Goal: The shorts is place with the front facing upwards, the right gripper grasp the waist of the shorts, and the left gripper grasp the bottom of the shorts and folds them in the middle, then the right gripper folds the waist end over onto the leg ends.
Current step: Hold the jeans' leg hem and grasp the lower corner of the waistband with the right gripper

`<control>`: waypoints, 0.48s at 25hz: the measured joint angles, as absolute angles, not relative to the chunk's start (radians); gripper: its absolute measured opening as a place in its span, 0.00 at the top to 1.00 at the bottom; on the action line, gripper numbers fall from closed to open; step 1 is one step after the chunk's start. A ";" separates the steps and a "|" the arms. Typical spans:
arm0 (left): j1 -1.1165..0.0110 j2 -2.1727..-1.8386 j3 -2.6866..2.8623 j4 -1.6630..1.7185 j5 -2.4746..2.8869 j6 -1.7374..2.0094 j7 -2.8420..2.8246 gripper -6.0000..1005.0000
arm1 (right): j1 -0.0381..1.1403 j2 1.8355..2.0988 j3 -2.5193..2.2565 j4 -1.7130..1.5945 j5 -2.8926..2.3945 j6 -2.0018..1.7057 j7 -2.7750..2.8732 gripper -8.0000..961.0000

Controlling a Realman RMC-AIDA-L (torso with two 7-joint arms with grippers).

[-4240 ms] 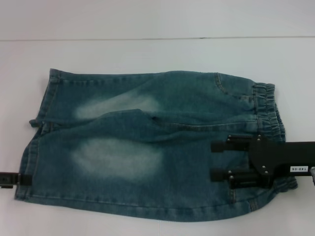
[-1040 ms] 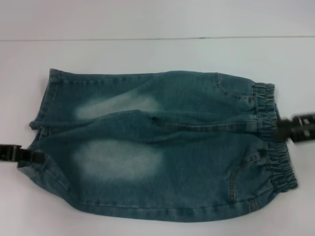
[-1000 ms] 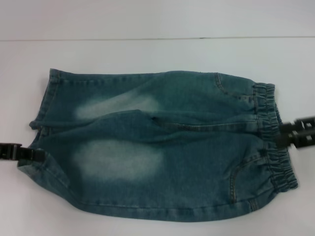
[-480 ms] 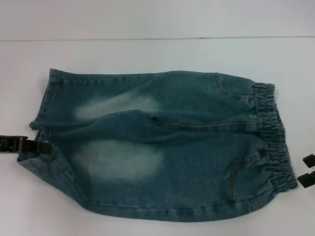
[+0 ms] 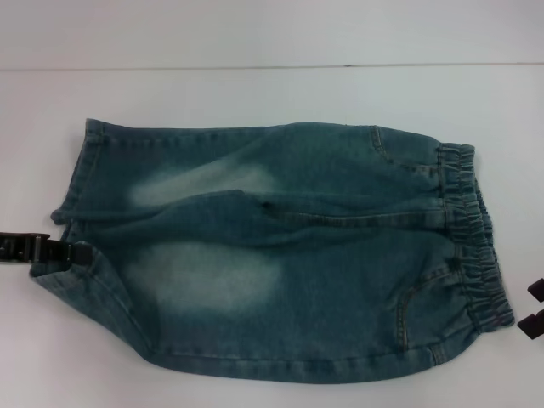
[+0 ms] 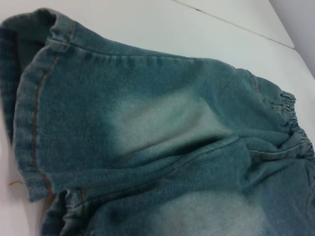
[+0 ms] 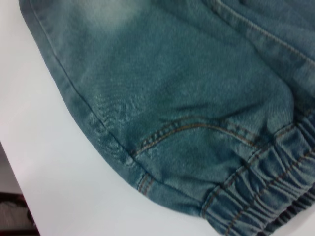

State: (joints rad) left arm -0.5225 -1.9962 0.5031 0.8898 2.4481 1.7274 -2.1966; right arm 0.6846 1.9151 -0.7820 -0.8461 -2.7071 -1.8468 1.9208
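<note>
Blue denim shorts (image 5: pixel 280 255) lie flat on the white table, with the elastic waist (image 5: pixel 472 246) to the right and the leg ends to the left. My left gripper (image 5: pixel 78 253) reaches in from the left edge and is shut on the hem of the near leg (image 5: pixel 53 270), whose corner is drawn inward and bunched. My right gripper (image 5: pixel 534 306) shows only as two dark tips at the right edge. It is open, just off the near corner of the waist. The left wrist view shows the far leg hem (image 6: pixel 34 123). The right wrist view shows the gathered waist (image 7: pixel 266 196).
The white table (image 5: pixel 255 93) stretches around the shorts, and its far edge runs along the top of the head view. A pocket seam (image 7: pixel 197 128) curves just inside the waist's near corner.
My right gripper has pulled back off the waist to the right edge and shifted toward the near corner. My left gripper has moved right, dragging the near leg's hem corner inward.
</note>
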 joint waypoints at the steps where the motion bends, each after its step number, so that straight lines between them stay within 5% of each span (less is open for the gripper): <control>1: -0.523 -1.996 0.503 0.890 2.448 1.727 -2.197 0.98 | 0.685 1.916 -0.797 -0.846 -2.707 -1.845 1.924 0.14; 12: -0.522 -1.996 0.503 0.888 2.439 1.729 -2.197 0.98 | 0.698 1.942 -0.866 -0.845 -2.734 -1.826 1.941 0.14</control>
State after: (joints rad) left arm -0.5219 -1.9956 0.5032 0.8883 2.4389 1.7286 -2.1966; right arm 0.6975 1.9419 -0.8663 -0.8445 -2.7345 -1.8261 1.9409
